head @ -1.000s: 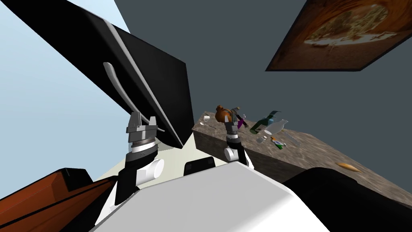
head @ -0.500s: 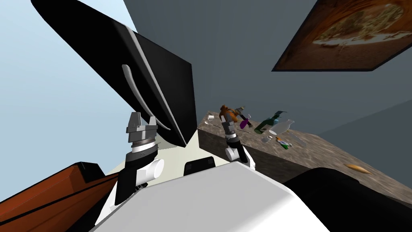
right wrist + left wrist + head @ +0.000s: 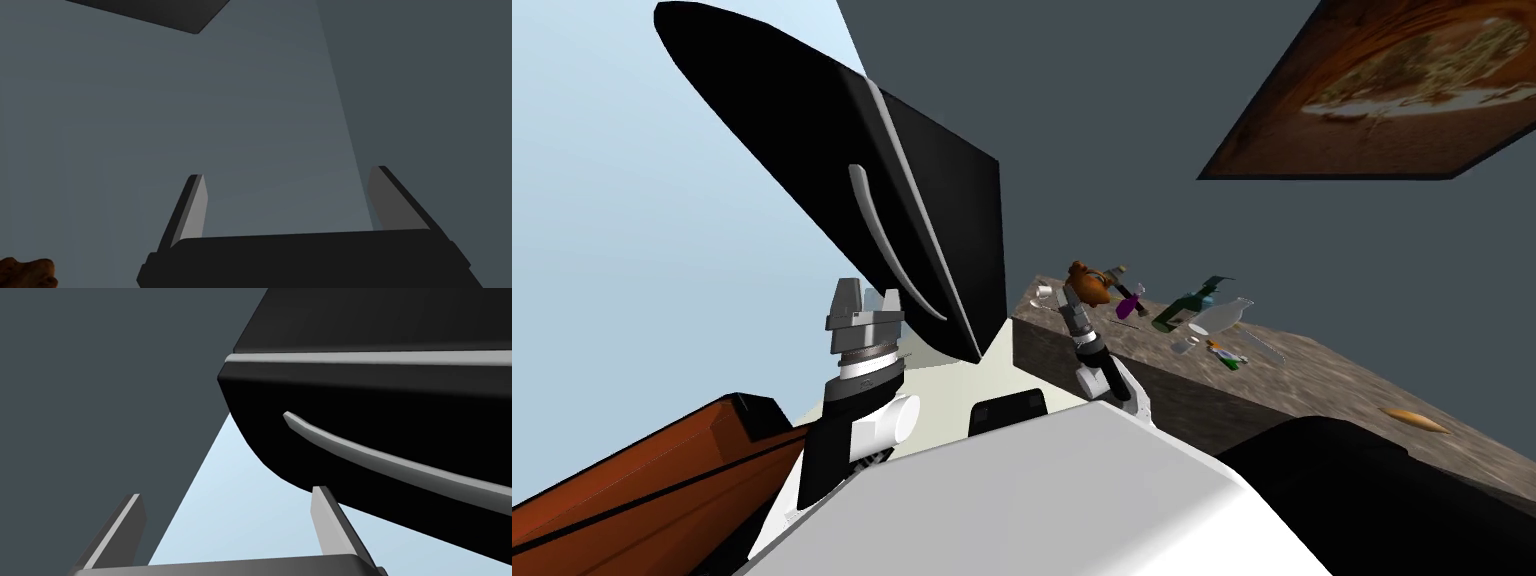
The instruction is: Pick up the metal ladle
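Head view: the metal ladle lies flat on the stone counter, a thin grey bar running 10 to 4 o'clock (bowl end too small to tell). It is at 4 o'clock of the green bottle and the clear bottle, whose contents are unreadable. The right gripper is well apart from it.

Left wrist view: the left gripper is spread wide.

Right wrist view: the fingers stand wide apart.

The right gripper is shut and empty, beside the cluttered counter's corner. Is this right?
No: the right gripper is open, not shut. The right wrist view shows its two fingers standing apart, nothing between them. It is empty, by the counter's corner.
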Robot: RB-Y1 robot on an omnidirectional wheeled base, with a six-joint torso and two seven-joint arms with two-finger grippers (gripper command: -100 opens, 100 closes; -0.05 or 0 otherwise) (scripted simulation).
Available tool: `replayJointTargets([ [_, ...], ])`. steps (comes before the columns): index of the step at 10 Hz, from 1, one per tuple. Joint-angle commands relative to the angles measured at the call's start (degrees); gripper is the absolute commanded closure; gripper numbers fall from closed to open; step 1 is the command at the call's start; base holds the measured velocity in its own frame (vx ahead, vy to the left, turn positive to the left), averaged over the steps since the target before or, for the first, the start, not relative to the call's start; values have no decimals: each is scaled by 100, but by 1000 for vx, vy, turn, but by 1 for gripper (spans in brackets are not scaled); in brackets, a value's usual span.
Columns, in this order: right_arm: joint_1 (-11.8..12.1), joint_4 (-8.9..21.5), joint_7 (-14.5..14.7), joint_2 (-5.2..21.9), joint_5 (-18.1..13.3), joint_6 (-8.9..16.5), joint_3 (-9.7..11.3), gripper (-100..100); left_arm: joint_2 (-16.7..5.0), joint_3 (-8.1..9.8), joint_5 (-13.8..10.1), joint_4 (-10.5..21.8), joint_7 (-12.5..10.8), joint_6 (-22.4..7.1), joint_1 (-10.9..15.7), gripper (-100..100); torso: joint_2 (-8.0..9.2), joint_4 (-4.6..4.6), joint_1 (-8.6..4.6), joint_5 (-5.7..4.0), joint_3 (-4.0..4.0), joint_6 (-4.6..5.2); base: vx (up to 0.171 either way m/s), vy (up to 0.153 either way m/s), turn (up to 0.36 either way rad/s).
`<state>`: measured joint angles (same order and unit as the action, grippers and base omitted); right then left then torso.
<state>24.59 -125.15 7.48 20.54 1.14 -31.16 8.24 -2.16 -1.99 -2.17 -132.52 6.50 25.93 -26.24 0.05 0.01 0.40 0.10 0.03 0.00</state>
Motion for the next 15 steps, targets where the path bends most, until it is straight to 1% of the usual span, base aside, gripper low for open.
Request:
replayJointTargets([
  [1,-61,78,16,286,-65,60,63,-100,0,0,0,0,0,0,0,0,0,0,0,0,0,0,-12,115,50],
  [2,-61,78,16,391,-65,60,63,-100,0,0,0,0,0,0,0,0,0,0,1,0,0,-1,-15,96,18],
  [3,-111,182,37,609,-130,93,122,-100,0,0,0,0,0,0,0,0,2,1,-4,-1,1,0,-20,136,46],
  [4,-111,182,37,718,-130,93,122,-100,0,0,0,0,0,0,0,0,3,1,8,1,2,-1,-14,124,18],
  [5,-158,302,61,908,-201,125,181,-100,0,0,0,0,0,0,0,0,2,1,5,1,2,0,1,136,48],
  [6,-158,302,61,1056,-201,125,181,-100,0,0,0,0,0,0,0,0,-3,0,10,2,-1,-1,-1,118,27],
  [7,-202,438,89,1225,-277,155,239,-100,0,0,0,0,0,0,0,0,-2,0,3,1,-1,1,7,144,63],
  [8,-202,438,89,1403,-277,155,239,-100,0,0,0,0,0,0,0,0,-4,-1,11,2,-2,0,9,120,14],
  [9,-242,590,121,1588,-359,184,297,-100,0,0,0,0,0,0,0,0,-6,-1,3,1,-3,0,-4,133,47],
  [10,-242,590,121,1756,-359,184,297,-100,0,0,0,0,0,0,0,0,-4,-1,7,1,-2,-1,-10,108,25],
  [11,-276,758,157,1940,-446,210,354,-100,0,0,0,0,0,0,0,0,0,0,-1,1,0,1,-7,135,65],
  [12,-276,758,157,2110,-446,210,354,-100,0,0,0,0,0,0,0,0,0,0,7,1,0,0,8,113,21],
  [13,-305,940,197,2278,-538,233,412,-100,0,0,0,0,0,0,0,0,-3,0,0,1,-1,2,19,120,52],
  [14,-305,940,197,2462,-538,233,412,-100,0,0,0,0,0,0,0,0,-8,-1,2,0,-4,0,26,106,28],
  [15,-328,1136,241,2631,-635,254,470,-100,0,0,0,0,0,0,0,0,-10,-2,-3,0,-6,1,23,132,60],
])
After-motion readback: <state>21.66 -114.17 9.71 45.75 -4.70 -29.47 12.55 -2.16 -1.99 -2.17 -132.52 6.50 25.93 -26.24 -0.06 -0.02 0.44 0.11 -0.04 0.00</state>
